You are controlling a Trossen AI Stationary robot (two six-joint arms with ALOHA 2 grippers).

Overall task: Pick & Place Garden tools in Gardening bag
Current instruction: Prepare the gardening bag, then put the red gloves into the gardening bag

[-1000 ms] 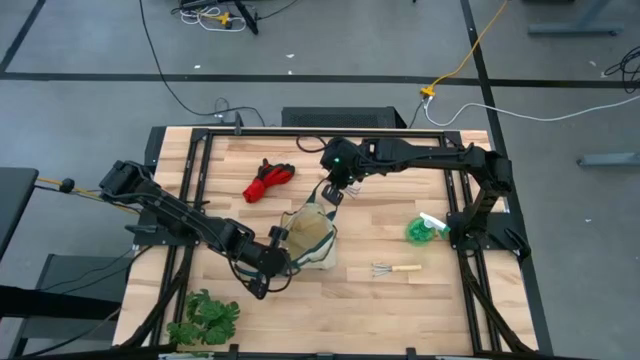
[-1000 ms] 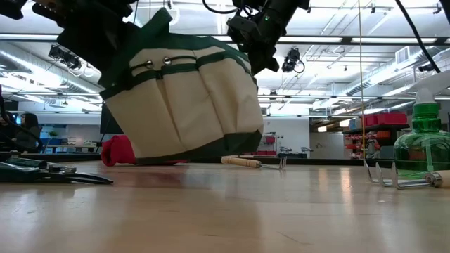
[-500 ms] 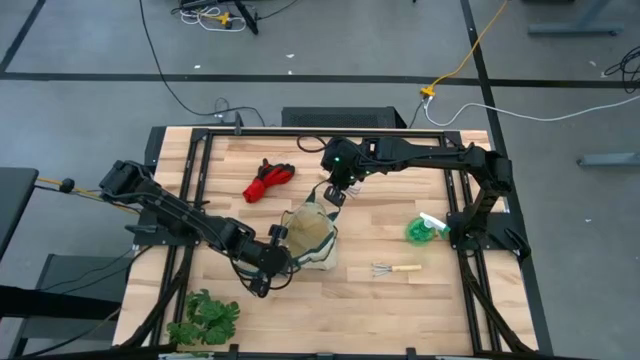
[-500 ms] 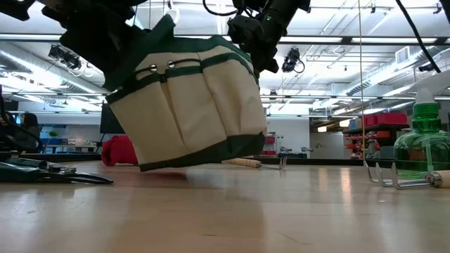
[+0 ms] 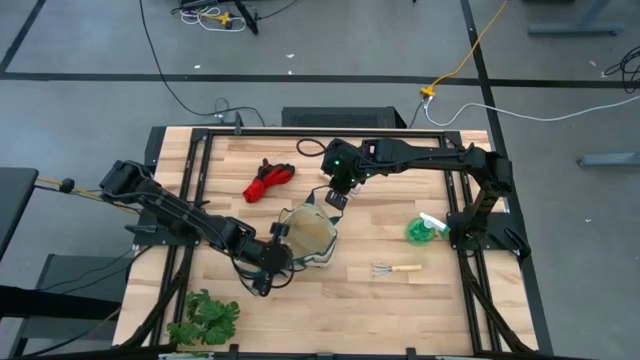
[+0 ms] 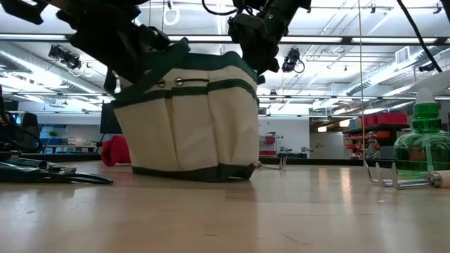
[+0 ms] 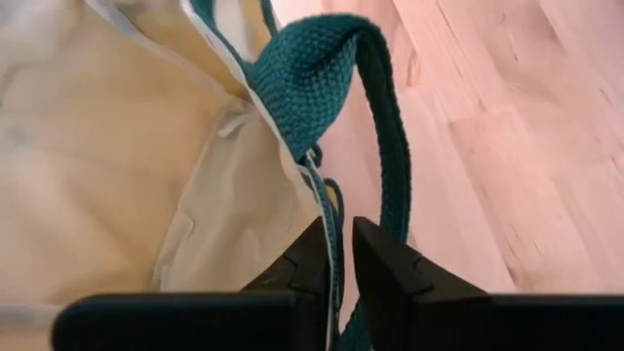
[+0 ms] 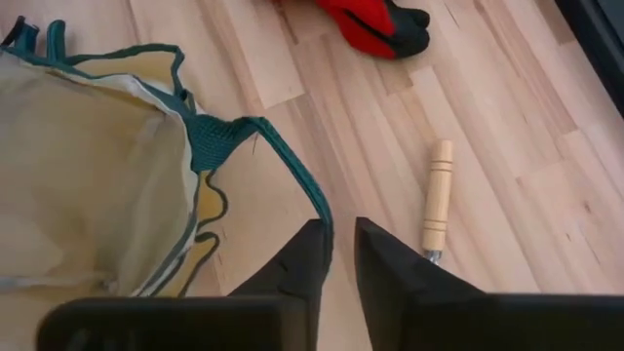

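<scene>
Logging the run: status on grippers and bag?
Left gripper and right gripper each letting go of a green handle strap. Gardening bag upright on the table. Gloves, rake, spray bottle not bagged.

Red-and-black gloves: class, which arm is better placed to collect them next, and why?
Probably right. The right gripper sits nearer the gloves, though still around the bag's handle; the left gripper is still around the bag's other handle.

One gardening bag (image 5: 310, 236), one pair of red-and-black gloves (image 5: 268, 180), one green spray bottle (image 5: 424, 229), two hand rakes (image 5: 395, 268) (image 8: 438, 198), one pruning shears (image 6: 49, 173), one leafy plant (image 5: 205, 320).
</scene>
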